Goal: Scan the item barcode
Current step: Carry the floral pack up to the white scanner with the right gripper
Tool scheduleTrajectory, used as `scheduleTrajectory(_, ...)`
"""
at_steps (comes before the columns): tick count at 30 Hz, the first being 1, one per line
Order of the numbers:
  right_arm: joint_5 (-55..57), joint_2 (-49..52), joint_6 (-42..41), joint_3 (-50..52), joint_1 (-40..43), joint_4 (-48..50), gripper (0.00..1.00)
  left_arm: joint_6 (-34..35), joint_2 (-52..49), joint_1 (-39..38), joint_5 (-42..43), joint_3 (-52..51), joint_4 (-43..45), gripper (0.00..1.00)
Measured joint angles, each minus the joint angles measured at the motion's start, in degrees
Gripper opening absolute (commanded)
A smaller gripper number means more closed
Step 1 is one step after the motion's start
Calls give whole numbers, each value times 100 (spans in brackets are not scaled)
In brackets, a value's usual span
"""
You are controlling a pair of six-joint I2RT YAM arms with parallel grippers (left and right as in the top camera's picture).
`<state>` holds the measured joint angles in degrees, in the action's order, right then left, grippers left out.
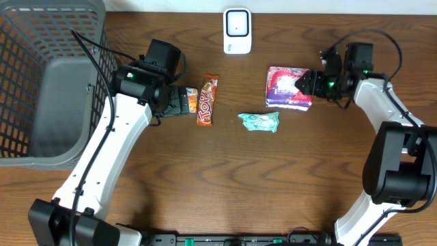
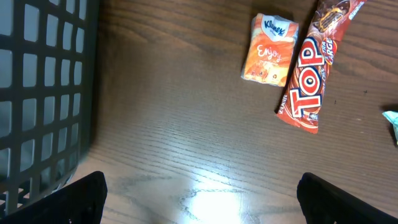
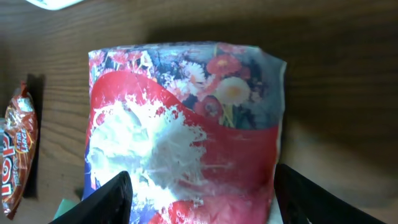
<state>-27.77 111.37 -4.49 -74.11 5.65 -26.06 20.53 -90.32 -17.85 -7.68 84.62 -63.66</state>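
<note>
A white barcode scanner stands at the back middle of the table. A red and blue flowered pack lies flat on the wood to its right. My right gripper is at the pack's right end. In the right wrist view its two fingers stand either side of the pack, the gripper open and not pinching it. My left gripper is wide open over bare wood, just short of a small orange tissue pack.
A brown and orange Top bar lies beside the orange tissue pack. A teal packet sits at the table's middle. A grey mesh basket fills the left side, close to the left arm.
</note>
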Motion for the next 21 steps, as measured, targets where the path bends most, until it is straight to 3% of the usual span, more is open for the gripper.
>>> scheduleTrajectory(3, -142, 57, -76, 153, -2, 284, 59, 0, 0, 0, 0, 0, 2, 98)
scheduleTrajectory(9, -315, 350, -205, 184, -2, 503, 57, -2, 0, 0, 0, 0, 2, 98)
scheduleTrajectory(11, -348, 387, -247, 190, -2, 516, 38, 0, 0, 0, 0, 0, 2, 98)
scheduleTrajectory(13, -378, 387, -267, 190, -11, 540, 6, -2, 0, 0, 0, 0, 2, 98)
scheduleTrajectory(14, -380, 387, -273, 190, -26, 551, 1, -2, 0, 0, 0, 0, 2, 98)
scheduleTrajectory(21, -855, 387, -343, 184, -37, 732, 1, -2, 0, 0, 0, 0, 2, 98)
